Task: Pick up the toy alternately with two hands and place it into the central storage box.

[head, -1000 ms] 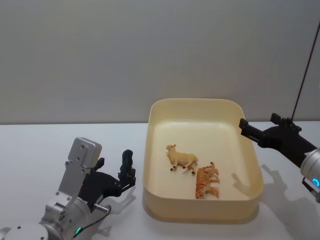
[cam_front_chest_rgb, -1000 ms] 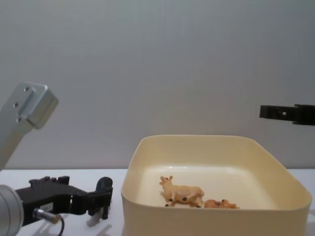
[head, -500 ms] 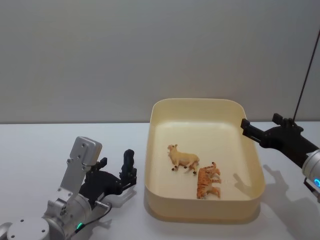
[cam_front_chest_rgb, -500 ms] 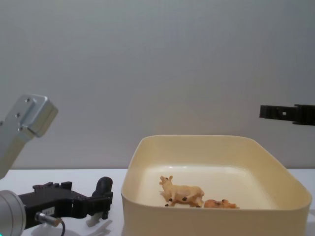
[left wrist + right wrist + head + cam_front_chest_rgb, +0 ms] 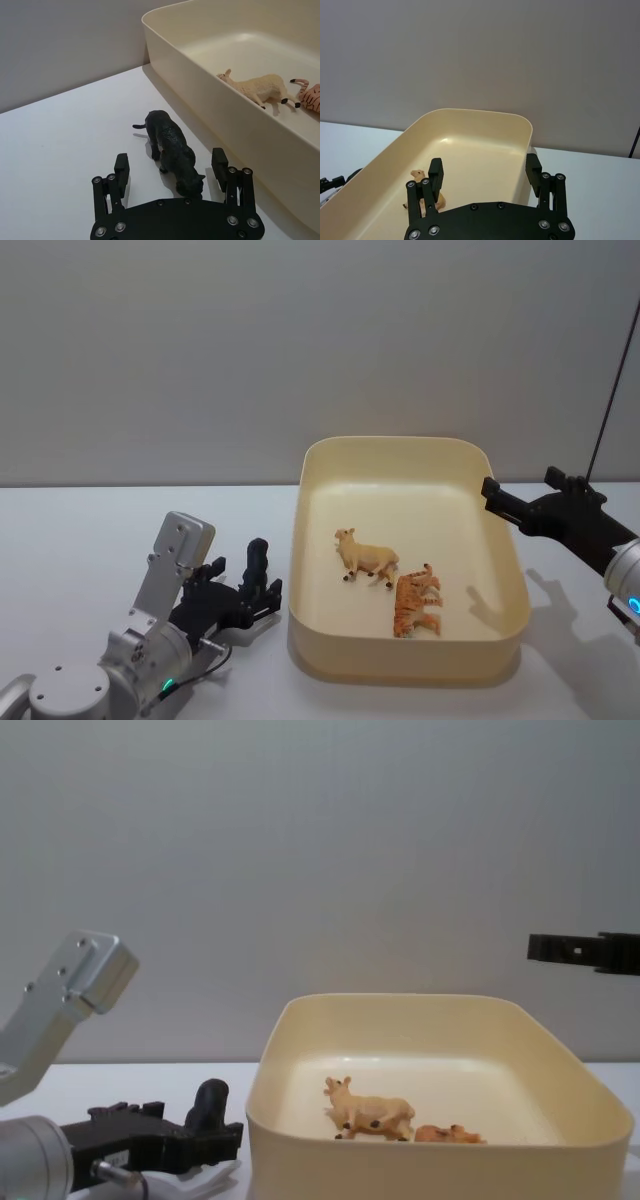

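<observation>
Left wrist view: my left gripper (image 5: pixel 170 172) sat low on the table (image 5: pixel 60 145), fingers spread wide and holding nothing, with the black panther (image 5: pixel 172 150) standing between them, its head nearest the palm. Beside it, just past one finger, rose the wall of the cream box (image 5: pixel 200 100), which already held a tan sheep (image 5: pixel 260 87) and a tiger (image 5: pixel 310 95). My worry: closing off-centre could tip the slim figure or squeeze it out sideways, and the outer finger could scrape the box wall. My right gripper (image 5: pixel 484 175) hung open and empty above the box's edge.
</observation>
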